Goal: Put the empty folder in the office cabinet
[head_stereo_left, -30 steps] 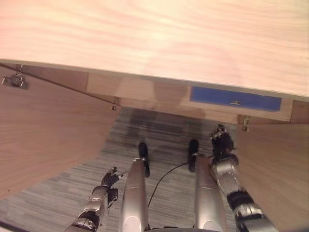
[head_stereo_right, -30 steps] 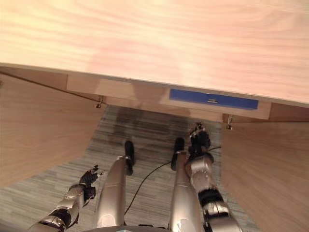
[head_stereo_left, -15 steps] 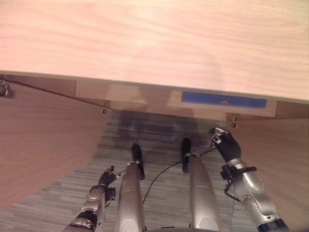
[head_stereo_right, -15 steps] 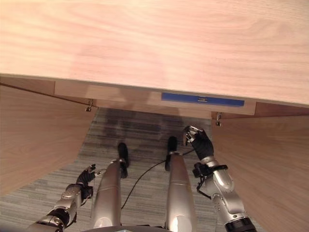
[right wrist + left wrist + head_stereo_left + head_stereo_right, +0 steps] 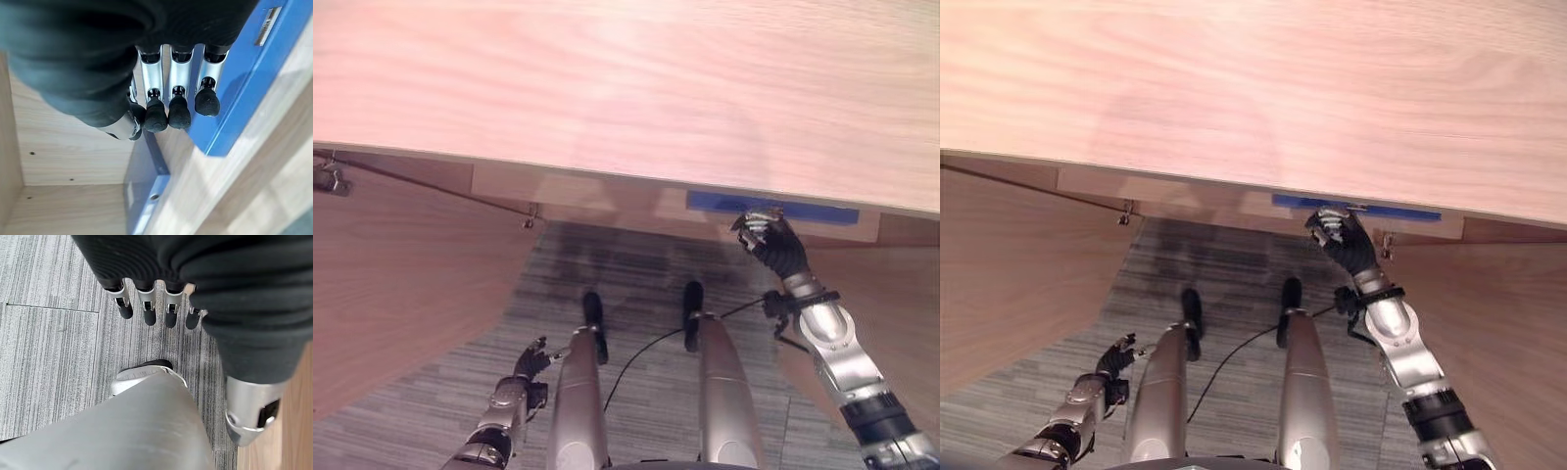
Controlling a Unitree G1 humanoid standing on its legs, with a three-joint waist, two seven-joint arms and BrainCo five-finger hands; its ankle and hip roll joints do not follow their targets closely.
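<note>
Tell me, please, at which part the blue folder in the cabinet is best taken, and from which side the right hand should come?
Probably its near edge, from the open front. The blue folder lies flat on a shelf inside the cabinet, under the top panel, so only the front edge is reachable. The right hand is already there, fingers curled, beside it.

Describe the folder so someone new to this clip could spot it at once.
Start at the wide pale wooden cabinet top and look just under its front edge, between the two open doors. On the shelf inside lies the folder, by the right hand. It is one of two blue things among the wood, with a small label.
</note>
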